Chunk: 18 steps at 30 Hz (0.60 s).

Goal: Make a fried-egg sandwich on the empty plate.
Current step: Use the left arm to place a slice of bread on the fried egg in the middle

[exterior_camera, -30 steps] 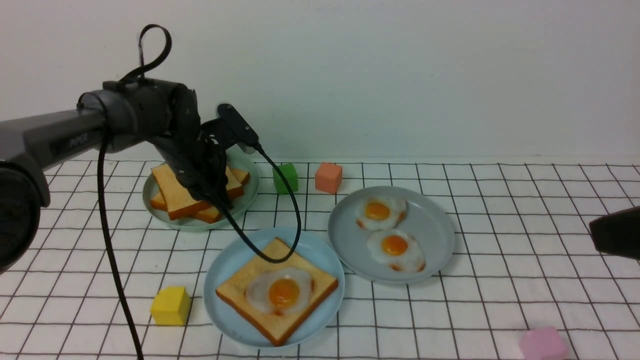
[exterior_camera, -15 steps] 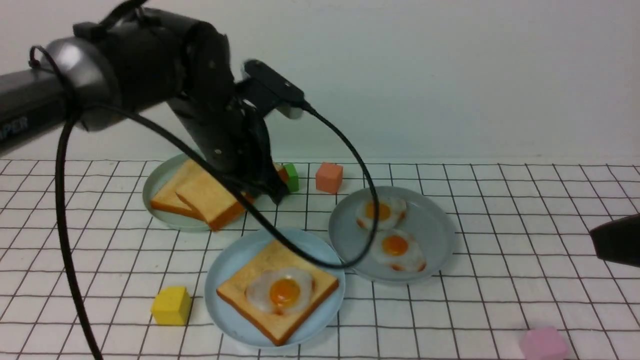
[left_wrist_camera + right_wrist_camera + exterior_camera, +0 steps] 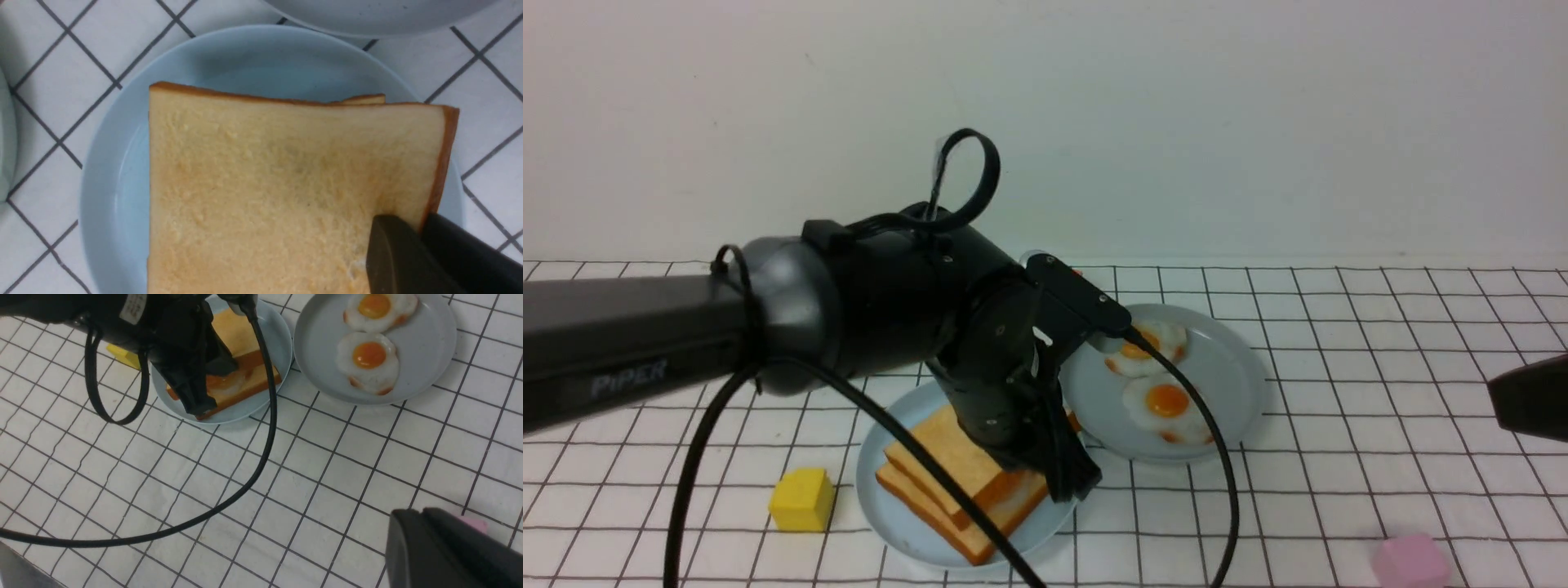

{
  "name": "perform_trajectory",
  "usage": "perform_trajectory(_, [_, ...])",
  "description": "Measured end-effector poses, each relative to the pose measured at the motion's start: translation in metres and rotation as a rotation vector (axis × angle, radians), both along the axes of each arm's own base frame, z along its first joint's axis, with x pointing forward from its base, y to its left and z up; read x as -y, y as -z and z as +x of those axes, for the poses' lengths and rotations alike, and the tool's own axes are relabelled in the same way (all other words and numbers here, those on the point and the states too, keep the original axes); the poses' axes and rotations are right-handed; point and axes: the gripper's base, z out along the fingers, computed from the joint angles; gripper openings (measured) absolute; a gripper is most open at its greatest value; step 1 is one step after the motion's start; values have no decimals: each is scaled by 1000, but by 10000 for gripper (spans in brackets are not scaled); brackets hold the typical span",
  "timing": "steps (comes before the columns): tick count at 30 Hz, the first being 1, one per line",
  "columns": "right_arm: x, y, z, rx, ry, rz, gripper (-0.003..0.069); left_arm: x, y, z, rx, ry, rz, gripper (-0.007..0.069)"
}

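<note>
While the left gripper (image 3: 1072,482) sits low in the centre of the front view, I note its jaws pinched narrow on one side edge of the top toast slice (image 3: 947,461). The left wrist view confirms this: one dark finger lies on the crumb face and the other against the crust edge.

- Top toast slice lies over the lower toast slice (image 3: 1005,510), offset toward the frame's left. Both are on the sky-blue plate (image 3: 872,465), lower centre of the front view.
- Left wrist view: a thin sliver of the lower toast slice shows past the top slice's far edge.
- Fried egg (image 3: 235,379): only a white and orange strip shows between the two slices, seen from the right wrist camera.
- Grey-blue plate (image 3: 1233,384), just right of the sky-blue plate, carries two spare eggs (image 3: 1168,404).
- Yellow cube (image 3: 801,500) rests on the gridded cloth (image 3: 1339,457), left of the sky-blue plate. Pink cube (image 3: 1409,562) sits at lower right.
- Right gripper (image 3: 425,543): parked at the right edge of the front view, well apart from the plates and holding nothing. Its dark fingers sit close together; I cannot tell whether they meet.
</note>
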Motion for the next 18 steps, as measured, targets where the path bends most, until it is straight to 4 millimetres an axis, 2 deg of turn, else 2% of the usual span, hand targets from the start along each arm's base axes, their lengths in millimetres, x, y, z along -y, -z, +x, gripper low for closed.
perform_trajectory(4, [0, 1, -1, -10, -3, 0, 59, 1, 9, 1, -21, -8, 10, 39])
perform_trajectory(9, [0, 1, -1, -11, -4, 0, 62, 2, 10, 2, -22, -10, 0, 49])
perform_trajectory(17, [-1, 0, -1, -16, -7, 11, 64, 3, 10, 2, -33, -59, -24, 200])
perform_trajectory(18, [-1, 0, -1, -16, -7, 12, 67, 3, 10, 2, -37, -75, -31, 241])
